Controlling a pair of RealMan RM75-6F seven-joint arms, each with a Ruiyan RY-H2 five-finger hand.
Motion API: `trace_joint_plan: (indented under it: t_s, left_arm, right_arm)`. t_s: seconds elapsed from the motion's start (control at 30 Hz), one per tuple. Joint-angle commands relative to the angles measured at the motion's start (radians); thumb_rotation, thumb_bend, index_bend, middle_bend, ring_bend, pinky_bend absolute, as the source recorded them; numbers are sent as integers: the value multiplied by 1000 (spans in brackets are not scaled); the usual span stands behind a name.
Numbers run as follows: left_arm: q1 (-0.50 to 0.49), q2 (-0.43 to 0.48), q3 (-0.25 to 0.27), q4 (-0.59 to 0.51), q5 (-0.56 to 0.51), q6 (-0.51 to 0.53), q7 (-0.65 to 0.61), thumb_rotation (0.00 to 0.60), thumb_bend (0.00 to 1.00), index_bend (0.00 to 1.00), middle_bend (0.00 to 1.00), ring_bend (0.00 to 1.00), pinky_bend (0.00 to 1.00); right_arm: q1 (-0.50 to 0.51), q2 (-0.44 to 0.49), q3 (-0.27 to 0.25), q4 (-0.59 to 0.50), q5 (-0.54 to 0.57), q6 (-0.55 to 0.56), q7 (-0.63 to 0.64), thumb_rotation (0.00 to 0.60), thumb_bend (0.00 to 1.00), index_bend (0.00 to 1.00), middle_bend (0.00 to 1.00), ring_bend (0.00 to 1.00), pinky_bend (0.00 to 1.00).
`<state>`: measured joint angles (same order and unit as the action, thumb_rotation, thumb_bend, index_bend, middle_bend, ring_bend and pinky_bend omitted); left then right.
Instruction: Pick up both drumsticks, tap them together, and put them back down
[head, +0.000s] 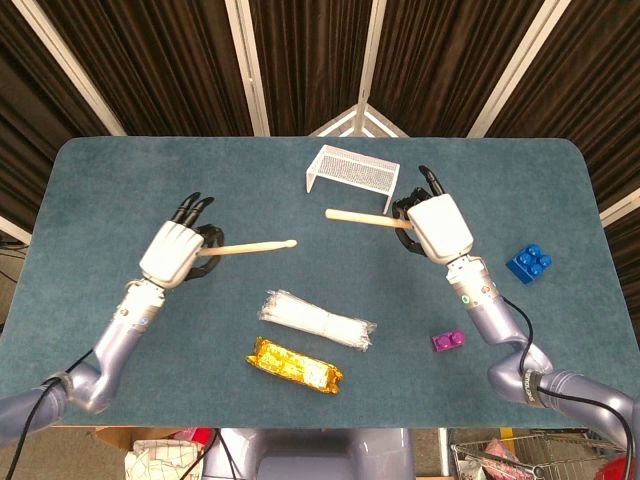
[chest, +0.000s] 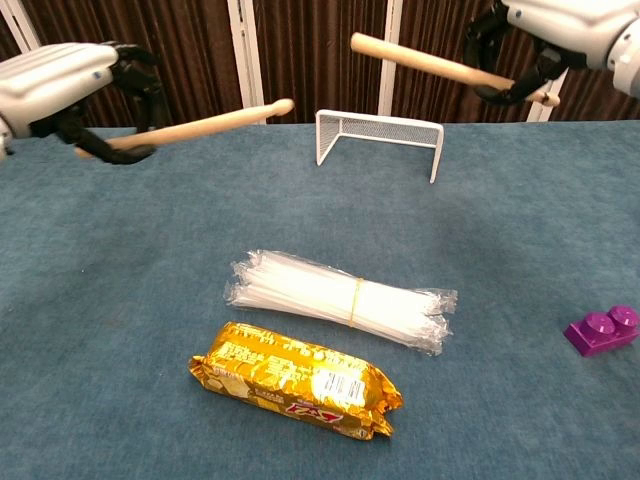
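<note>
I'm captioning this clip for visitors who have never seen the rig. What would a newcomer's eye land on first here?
Two white hands held above the blue table, each gripping a wooden drumstick: the left hand with the left drumstick, the right hand with the right drumstick, tips apart. Next, the shiny gold snack packet at the near edge, beside a bundle of clear straws.

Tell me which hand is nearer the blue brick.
Right. The right hand holds its drumstick just left of the blue brick; the left hand is far across the table.
</note>
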<state>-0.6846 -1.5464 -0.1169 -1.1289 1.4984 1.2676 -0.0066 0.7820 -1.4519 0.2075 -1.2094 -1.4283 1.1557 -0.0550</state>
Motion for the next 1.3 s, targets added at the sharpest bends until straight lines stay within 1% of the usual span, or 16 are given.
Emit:
trace_joint_plan:
  t_s: [0.03,0.17,0.27,0.43,0.6,0.83,0.97,1.17,1.23,1.3]
  left_arm:
    - [27,16,34,88,13,-10,-38,600,527,572,574,94,0]
    - [30,-2,62,191,33,-34,-63,600,527,572,571,94,0]
    - [33,-25,78,261,37,-59,-93,600,527,572,569,94,0]
    - [39,-83,100,392,35,-108,-159,600,527,569,566,94,0]
    - [44,-142,123,509,47,-141,-213,600,527,566,563,94,0]
    - [48,-224,147,652,63,-172,-281,600,527,563,554,94,0]
    - [48,-261,157,713,74,-175,-306,600,527,562,551,94,0]
    - [47,-289,173,764,94,-164,-327,600,517,549,544,94,0]
    - [48,-293,174,772,96,-163,-332,600,507,528,529,92,0]
    - [48,-294,176,776,97,-168,-336,600,504,493,493,81,0]
  right_arm:
    - [-11,-36,-39,66,-31,-4,31,600,466,719,618,398,79]
    - [-17,-82,-63,143,-46,-12,70,600,466,719,618,398,79]
    - [-20,-116,-87,204,-63,-20,74,600,465,719,618,398,79]
    - [-27,-181,-124,303,-88,-33,80,600,465,719,618,398,79]
    - [-27,-234,-145,383,-96,-63,75,600,465,718,618,398,79]
    - [-14,-303,-135,463,-69,-127,64,600,465,719,618,398,79]
    - [-3,-333,-126,498,-62,-143,64,600,465,719,618,398,79]
    - [2,-358,-124,527,-59,-157,70,600,465,719,618,398,79]
    - [0,-360,-126,531,-58,-165,72,600,465,719,618,398,78]
    - [0,-360,-127,535,-55,-175,65,600,465,716,618,398,79]
